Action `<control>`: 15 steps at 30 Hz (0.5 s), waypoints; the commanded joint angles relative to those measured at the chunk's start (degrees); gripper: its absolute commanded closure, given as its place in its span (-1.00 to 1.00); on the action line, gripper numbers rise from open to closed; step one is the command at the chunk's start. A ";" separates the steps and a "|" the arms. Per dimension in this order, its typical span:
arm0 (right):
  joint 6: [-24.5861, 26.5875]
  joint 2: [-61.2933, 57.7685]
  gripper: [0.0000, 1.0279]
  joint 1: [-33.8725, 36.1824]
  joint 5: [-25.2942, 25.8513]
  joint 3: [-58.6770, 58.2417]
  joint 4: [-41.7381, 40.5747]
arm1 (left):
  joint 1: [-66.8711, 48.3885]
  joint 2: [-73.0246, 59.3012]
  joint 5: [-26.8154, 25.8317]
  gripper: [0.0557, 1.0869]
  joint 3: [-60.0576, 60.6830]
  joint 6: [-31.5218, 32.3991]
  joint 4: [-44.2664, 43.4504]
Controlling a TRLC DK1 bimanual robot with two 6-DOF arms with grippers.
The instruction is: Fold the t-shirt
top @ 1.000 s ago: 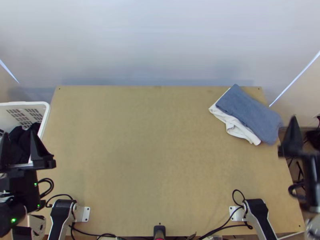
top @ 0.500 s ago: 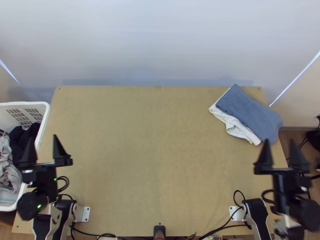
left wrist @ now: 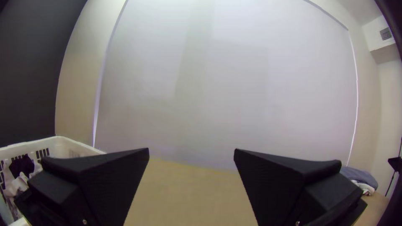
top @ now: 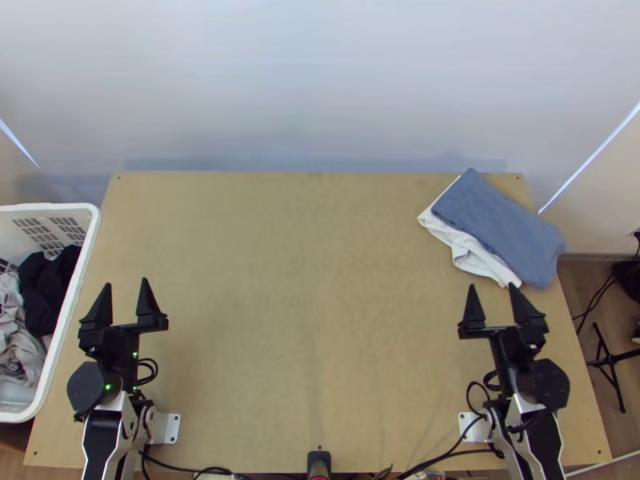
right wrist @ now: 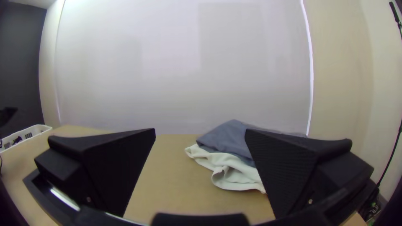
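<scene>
Two grippers and folded cloths at a wooden bench

Bench [top: 304, 320]: light wood, with a pile of two cloths at its far right.

Item, upper cloth: a blue-grey cloth [top: 500, 228], folded flat into a long shape, lay slantwise, its nearer end reaching the bench's right edge.

Item, lower cloth: a white cloth [top: 472, 254] lay partly beneath, its rumpled edges showing along the left and near sides.

Item, basket [top: 48, 206]: white plastic with slotted walls, stood at the left edge of the bench. Contents: a black cloth [top: 48, 280] and, nearer, a pale grey cloth [top: 18, 344], both bunched.

Item, t-shirt: which of these cloths it was could not be told.

Item, left gripper [top: 126, 283]: above the near left part of the bench, just right of the basket, jaws spread wide.

Item, right gripper [top: 492, 286]: at the near right, close to the pile's near side, jaws likewise spread wide; it was not in contact with the pile.
</scene>
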State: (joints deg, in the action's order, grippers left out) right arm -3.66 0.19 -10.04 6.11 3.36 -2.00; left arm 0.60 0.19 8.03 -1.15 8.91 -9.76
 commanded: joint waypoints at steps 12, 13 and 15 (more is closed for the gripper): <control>0.06 -0.19 -0.93 -0.15 -0.04 -3.00 1.38 | 0.37 -0.19 -0.56 -0.91 1.15 -0.12 8.00; 0.06 -0.19 -0.93 -0.15 -0.04 -3.00 1.38 | 0.37 -0.19 -0.56 -0.91 1.15 -0.12 8.00; 0.06 -0.19 -0.93 -0.15 -0.04 -3.00 1.38 | 0.37 -0.19 -0.65 -0.91 1.15 -0.12 8.00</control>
State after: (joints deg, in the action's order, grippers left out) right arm -3.64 0.03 -10.22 6.00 0.58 -0.75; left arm 0.93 0.01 7.73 -0.12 9.17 -2.28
